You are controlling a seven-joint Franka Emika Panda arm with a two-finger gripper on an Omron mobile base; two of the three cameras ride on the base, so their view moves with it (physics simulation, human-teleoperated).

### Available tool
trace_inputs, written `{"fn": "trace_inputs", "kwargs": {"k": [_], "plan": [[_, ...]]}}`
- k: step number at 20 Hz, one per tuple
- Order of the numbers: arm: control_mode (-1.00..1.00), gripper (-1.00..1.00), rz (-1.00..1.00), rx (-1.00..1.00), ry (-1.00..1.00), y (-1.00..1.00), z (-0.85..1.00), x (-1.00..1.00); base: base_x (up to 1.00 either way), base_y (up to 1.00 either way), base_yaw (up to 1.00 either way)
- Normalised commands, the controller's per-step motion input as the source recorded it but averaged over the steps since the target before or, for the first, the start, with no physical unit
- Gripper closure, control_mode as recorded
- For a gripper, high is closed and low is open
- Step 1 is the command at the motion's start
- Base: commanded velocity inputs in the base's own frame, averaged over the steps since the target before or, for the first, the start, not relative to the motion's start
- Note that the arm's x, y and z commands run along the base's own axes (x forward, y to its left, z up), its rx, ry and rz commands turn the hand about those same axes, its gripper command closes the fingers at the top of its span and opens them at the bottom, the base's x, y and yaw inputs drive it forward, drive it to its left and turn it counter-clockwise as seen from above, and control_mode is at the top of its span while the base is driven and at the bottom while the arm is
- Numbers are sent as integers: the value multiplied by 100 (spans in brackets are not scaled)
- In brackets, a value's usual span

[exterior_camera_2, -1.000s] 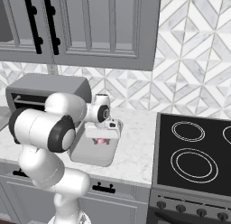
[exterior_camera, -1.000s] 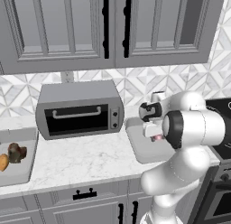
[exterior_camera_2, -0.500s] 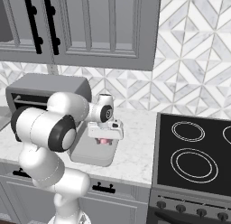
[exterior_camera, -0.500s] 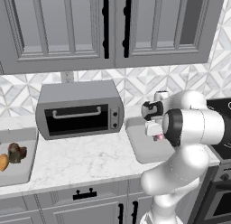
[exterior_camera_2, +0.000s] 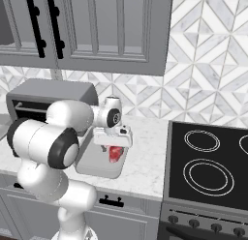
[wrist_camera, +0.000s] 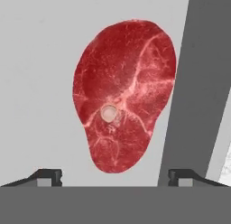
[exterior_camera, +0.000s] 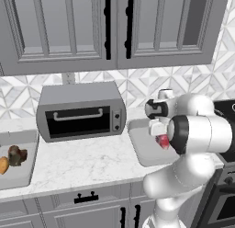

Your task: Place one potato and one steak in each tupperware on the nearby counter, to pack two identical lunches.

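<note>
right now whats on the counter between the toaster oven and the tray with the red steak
Nothing: in the left base view the toaster oven and the tray holding the red steak stand close, with a narrow strip of bare marble counter between them.

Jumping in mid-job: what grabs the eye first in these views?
The red steak lies flat in the tupperware right of the toaster oven, with the gripper open just above it. At the counter's far left, another tupperware holds a brown steak and a potato.
</note>
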Motion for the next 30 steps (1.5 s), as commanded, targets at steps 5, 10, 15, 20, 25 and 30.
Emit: {"fn": "trace_inputs", "kwargs": {"k": [5,10,15,20,25,30], "plan": [[-100,-100,0,1,-13,14,86,-61,0,0,0],[-100,-100,0,4,-23,19,79,-81,0,0,0],[-100,-100,0,2,-17,22,56,-95,0,0,0],[-100,-100,3,0,-7,11,38,-100,0,0,0],[-100,-100,2,0,-6,2,5,-28,0,0,0],[100,-100,0,0,0,0,0,0,-13,0,0]]}}
